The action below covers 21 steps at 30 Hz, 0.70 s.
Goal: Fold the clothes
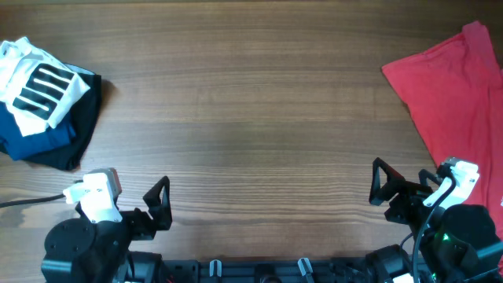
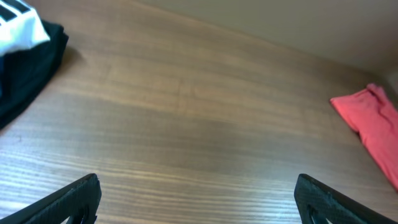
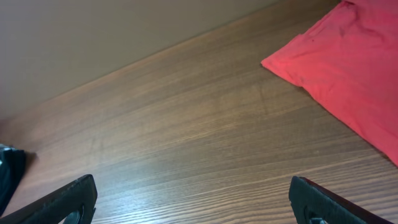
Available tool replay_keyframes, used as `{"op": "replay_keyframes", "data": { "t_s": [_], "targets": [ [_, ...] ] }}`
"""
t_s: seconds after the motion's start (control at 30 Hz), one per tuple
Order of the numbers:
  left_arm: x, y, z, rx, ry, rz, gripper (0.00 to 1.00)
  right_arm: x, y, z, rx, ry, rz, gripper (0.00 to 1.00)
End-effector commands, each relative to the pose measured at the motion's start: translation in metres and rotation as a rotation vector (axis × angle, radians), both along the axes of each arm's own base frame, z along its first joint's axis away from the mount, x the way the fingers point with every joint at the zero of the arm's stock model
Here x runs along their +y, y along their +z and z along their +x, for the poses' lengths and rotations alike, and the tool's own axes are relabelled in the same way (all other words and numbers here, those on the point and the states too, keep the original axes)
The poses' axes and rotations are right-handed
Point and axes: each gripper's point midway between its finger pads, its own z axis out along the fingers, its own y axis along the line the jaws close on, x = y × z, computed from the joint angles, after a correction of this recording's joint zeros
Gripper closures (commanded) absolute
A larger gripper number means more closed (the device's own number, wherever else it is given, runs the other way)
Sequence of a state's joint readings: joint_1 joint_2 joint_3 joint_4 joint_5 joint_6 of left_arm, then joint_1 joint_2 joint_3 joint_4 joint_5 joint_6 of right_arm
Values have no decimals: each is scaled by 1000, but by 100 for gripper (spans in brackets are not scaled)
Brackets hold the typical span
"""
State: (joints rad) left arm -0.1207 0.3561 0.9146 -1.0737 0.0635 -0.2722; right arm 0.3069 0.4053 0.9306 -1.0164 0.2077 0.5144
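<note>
Left gripper (image 1: pixel 160 203): held at the near left edge of the table, jaws spread wide, nothing gripped.
Right gripper (image 1: pixel 382 182): held at the near right edge, jaws spread just as wide, nothing gripped.
Table (image 1: pixel 251 118): bare brown wood is seen between the two arms and across the middle.
Red shirt (image 1: pixel 456 86): laid loose and unfolded along the right side, from beside the right arm to the far right corner.
White T-shirt (image 1: pixel 35 82): bundled at the far left, black striped print upward.
Dark blue garment (image 1: pixel 31 143): lies under the white T-shirt.
Black garment (image 1: pixel 85 118): lies lowest in the pile, showing at its right.
</note>
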Motion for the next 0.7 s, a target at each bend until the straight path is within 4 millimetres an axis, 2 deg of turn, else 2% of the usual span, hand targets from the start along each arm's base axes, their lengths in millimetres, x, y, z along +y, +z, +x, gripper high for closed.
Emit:
{"op": "replay_keyframes", "data": {
  "t_s": [0.0,0.13,0.23,0.37,0.47,0.5,0.57,0.67],
  "targets": [
    [4,-14,-7,56,18,8,0,-3,-2,0,-3,-7,-23,0],
    [4,-24,-13,106,18,15,0,-3,-2,0,-2,-6,-24,0],
    [5,-26,-15,116,18,16,0,-5,-12,-6,42,-6,-41,0],
    [5,-26,-15,116,18,16,0,-9,-9,-1,-7,-24,-62,0],
    [5,-26,-15,116,18,16,0,-2,-5,13,-124,36,-119,0],
    [5,-26,-15,116,18,16,0,10,-3,22,-238,109,-151,0],
    [5,-26,-15,116,18,16,0,20,-4,26,-351,163,-166,0],
    [5,-26,-15,116,18,16,0,23,-9,30,-472,180,-184,0]
  ]
}}
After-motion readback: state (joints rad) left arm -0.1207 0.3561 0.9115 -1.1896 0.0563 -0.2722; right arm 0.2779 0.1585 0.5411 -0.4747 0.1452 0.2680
